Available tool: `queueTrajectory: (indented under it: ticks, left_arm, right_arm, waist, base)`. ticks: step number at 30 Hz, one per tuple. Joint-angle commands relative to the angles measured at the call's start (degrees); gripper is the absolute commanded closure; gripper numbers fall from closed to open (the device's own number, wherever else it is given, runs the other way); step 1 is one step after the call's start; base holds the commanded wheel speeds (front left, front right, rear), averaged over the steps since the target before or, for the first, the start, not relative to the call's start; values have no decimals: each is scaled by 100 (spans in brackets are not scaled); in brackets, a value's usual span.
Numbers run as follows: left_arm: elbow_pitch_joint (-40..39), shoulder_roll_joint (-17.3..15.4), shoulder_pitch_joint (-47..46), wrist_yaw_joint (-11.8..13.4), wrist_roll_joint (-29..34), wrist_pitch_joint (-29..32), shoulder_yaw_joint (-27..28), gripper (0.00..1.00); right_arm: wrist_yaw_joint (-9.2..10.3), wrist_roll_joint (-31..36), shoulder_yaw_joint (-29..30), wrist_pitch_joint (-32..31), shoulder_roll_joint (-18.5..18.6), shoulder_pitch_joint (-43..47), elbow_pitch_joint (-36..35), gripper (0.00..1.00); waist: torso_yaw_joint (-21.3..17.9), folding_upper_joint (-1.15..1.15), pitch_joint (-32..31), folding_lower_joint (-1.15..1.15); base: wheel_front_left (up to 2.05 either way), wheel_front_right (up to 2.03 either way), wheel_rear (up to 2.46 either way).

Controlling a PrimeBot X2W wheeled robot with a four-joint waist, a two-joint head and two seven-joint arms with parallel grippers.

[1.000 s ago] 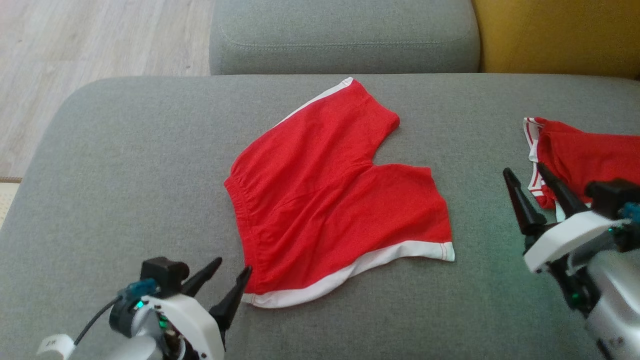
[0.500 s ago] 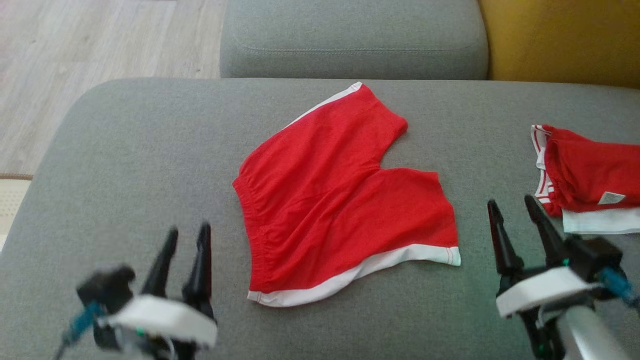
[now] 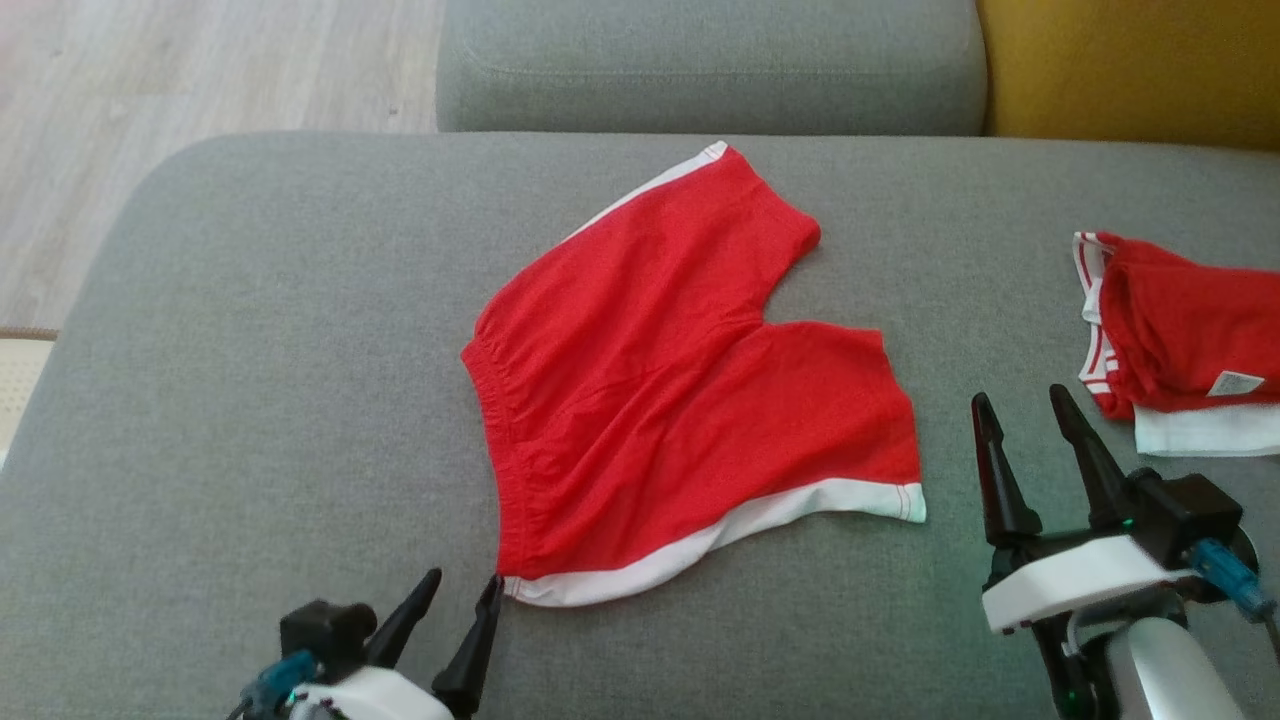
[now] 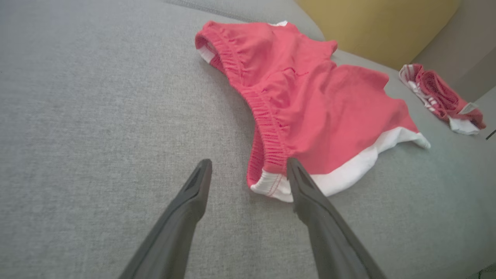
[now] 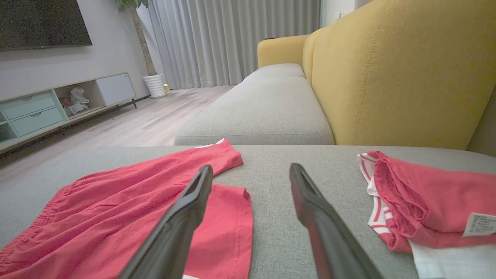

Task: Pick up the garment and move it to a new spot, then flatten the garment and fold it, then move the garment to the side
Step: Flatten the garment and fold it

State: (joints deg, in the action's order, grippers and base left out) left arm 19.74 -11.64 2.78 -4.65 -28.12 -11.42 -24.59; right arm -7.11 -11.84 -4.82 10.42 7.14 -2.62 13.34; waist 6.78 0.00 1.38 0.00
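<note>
The garment is a pair of red shorts with white side stripes, spread flat in the middle of the grey sofa cushion, waistband to the left. My left gripper stands open at the near waistband corner, and in the left wrist view the left gripper has its right finger against the garment's white corner. The right gripper is open, with nothing between its fingers, just right of the near leg hem. In the right wrist view the right gripper hovers low above the cushion with the garment to its left.
A second red and white garment lies bunched at the cushion's right edge, also in the right wrist view as the bunched garment. Another grey cushion and a yellow backrest lie beyond. Wooden floor is at the left.
The left gripper swung away to the left and came back to the garment's near waistband corner. The right gripper shifted left, off the bunched garment. The camera moved slightly.
</note>
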Motion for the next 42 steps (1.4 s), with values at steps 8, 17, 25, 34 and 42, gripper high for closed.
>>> queueTrajectory:
  ticks: [8, 17, 25, 34, 42]
  left_arm:
    - [443, -94, -745, -96, 138, 32, -29, 0]
    - [752, -94, -1025, -194, 131, 129, -304, 0]
    - [850, -141, -1087, -234, 76, 178, -480, 100]
    - [636, -147, -1227, -128, -30, -174, -291, 100]
    - [300, -102, -1245, -132, 52, -327, -174, 100]
  right_arm:
    - [-37, 115, 39, -83, -112, -20, -203, 0]
    - [-37, 175, 174, -92, -180, -109, -126, 0]
    - [-37, 192, 218, -82, -218, -124, -21, 0]
    - [-37, 32, -187, -678, -263, -96, 398, 0]
    - [-37, 36, -429, -1145, -321, -369, 1032, 0]
  waist:
    - [-143, 0, 222, 0]
    - [-215, 0, 372, 0]
    - [-193, 0, 375, 0]
    - [-130, 0, 360, 0]
    - [-39, 0, 411, 0]
  base:
    - [0, 0, 0]
    - [0, 0, 0]
    - [0, 0, 0]
    - [0, 0, 0]
    - [0, 0, 0]
